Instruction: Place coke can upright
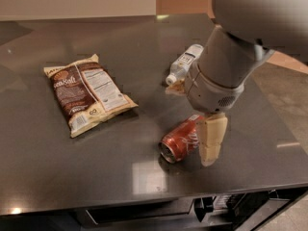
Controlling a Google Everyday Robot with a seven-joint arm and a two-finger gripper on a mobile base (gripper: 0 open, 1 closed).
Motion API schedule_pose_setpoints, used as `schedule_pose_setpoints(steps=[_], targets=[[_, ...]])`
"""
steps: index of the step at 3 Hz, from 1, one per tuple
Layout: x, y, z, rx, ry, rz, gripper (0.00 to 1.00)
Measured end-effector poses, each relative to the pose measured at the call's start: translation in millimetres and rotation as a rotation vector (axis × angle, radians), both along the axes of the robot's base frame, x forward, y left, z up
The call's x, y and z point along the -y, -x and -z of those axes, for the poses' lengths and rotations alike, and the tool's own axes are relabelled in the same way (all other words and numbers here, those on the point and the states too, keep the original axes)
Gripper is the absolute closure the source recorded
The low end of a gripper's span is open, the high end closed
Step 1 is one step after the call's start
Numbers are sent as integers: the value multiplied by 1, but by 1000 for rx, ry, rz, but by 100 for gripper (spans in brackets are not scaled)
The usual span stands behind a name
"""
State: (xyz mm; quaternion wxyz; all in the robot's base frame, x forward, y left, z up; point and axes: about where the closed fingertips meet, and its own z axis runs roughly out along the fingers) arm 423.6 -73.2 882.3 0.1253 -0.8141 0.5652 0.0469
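The coke can (179, 142) is red with white script and lies on its side on the dark table (144, 52), its silver top facing front-left. My gripper (210, 143) hangs from the grey arm (226, 66) and is open above the can's right end, not yet touching it. The arm hides the far right part of the can.
A clear plastic bottle with a white label (184, 64) lies on its side behind the arm. A brown and white snack bag (86, 93) lies flat at the left. The table's front edge (144, 203) is close below the can, the right edge near the arm.
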Motion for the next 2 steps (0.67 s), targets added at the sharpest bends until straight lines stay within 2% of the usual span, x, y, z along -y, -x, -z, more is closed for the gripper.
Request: schedule_pose_setpoints(steps=[1,2], targets=[[-9,8,12,-35,8,-82,0],[-14,15,22,-59,32,-137,0]])
